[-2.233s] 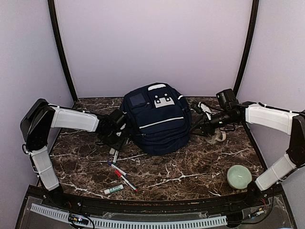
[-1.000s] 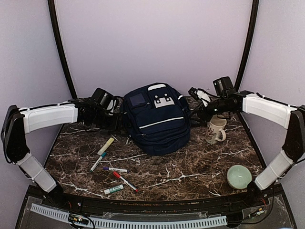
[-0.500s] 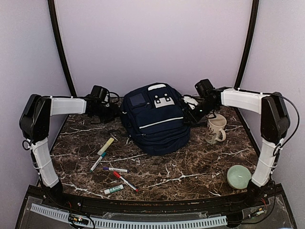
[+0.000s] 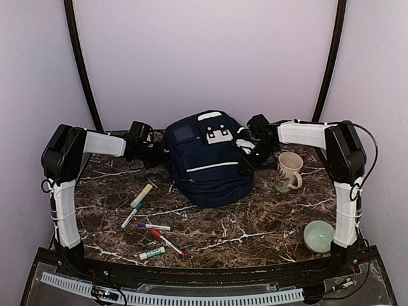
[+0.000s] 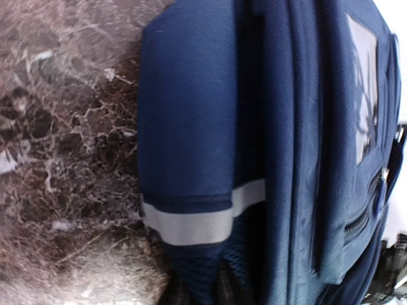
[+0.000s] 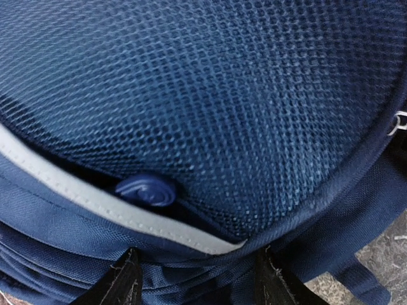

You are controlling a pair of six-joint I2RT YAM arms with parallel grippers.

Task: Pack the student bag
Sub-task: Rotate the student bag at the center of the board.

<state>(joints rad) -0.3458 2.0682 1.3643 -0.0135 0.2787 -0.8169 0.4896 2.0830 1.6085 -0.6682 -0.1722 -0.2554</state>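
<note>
Both have swung in against the student bag (image 4: 213, 175): right gripper (image 6: 197, 281) spread (left gripper (image 4: 155, 153), cannot tell)

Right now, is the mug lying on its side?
No, the mug stands upright on its base, right of the bag.

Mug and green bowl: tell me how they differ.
The mug is cream and has a handle; the bowl is plain pale green with no handle. The mug is tall and narrow, the bowl low and wide. The mug stands farther back, near the student bag; the bowl sits near the front edge. Both rest upright on the marble table, on its right side.
</note>
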